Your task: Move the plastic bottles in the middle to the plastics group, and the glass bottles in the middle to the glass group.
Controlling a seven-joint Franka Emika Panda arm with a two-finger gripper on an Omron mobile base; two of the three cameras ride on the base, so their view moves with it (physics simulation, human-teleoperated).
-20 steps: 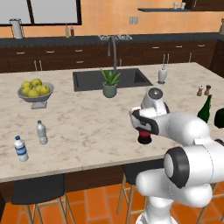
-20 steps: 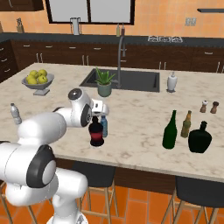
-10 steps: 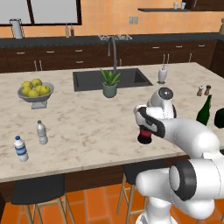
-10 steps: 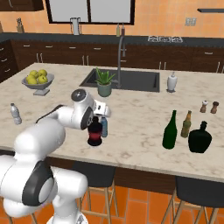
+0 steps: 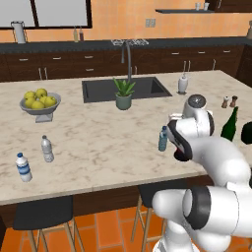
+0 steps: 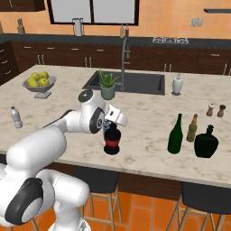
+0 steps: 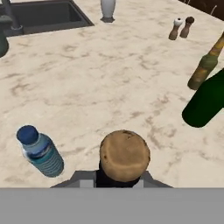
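— What is the gripper [image 6: 111, 127] doing?
— It is clamping the neck of the black round-bodied bottle [image 6: 111, 140] with the red label, near the counter's [image 6: 149, 113] front edge.
— And the blue plastic bottle [image 7: 40, 151]?
— It is standing just beside it, toward the sink [image 5: 125, 89]. The green wine bottle [image 6: 175, 134] and the brown bottle [image 6: 192, 128] are standing near the right end.

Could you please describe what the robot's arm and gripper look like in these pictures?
The arm is built of glossy white rounded segments with dark grey to black joint rings and round end caps. The gripper sits below a white hand block and is dark. No cables or markings can be made out.
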